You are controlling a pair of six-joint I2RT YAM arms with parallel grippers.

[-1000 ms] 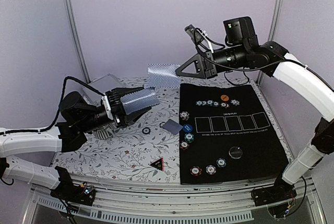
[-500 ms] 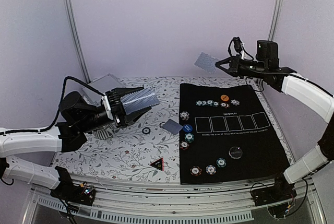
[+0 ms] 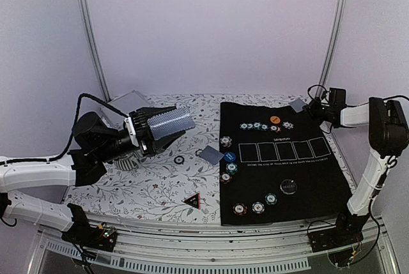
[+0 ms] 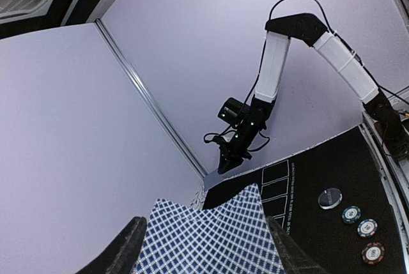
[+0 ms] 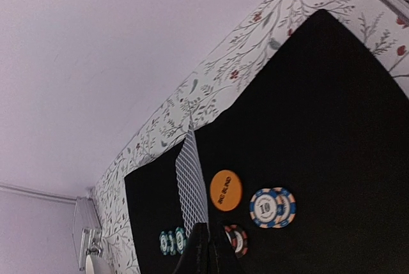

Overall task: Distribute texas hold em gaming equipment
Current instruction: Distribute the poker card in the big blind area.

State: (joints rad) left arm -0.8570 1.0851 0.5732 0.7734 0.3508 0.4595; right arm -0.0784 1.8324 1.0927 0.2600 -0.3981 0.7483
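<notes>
My left gripper (image 3: pixel 171 127) hangs above the flowered cloth, holding a stack of blue-checked playing cards (image 3: pixel 167 122). In the left wrist view the cards (image 4: pixel 211 235) fill the gap between both fingers (image 4: pixel 124 251). My right gripper (image 3: pixel 308 107) is at the mat's back right corner, shut on a single card (image 3: pixel 297 104). The right wrist view shows that card (image 5: pixel 190 181) edge-on beside the orange chip (image 5: pixel 225 190). Poker chips (image 3: pixel 255 126) lie in groups on the black mat (image 3: pixel 319 184), with a blue button (image 3: pixel 229 156), a black disc (image 3: pixel 289 186) and one loose card (image 3: pixel 209 154).
A silver case (image 3: pixel 131 100) stands at the back left behind my left arm. A small dark chip (image 3: pixel 179 159) and a red triangle marker (image 3: pixel 192 201) lie on the flowered cloth. Metal frame posts (image 3: pixel 89 38) rise at the back corners.
My right arm swung from the back middle to the right and came down with its card to the mat's back right corner. The left arm and its cards stayed still.
</notes>
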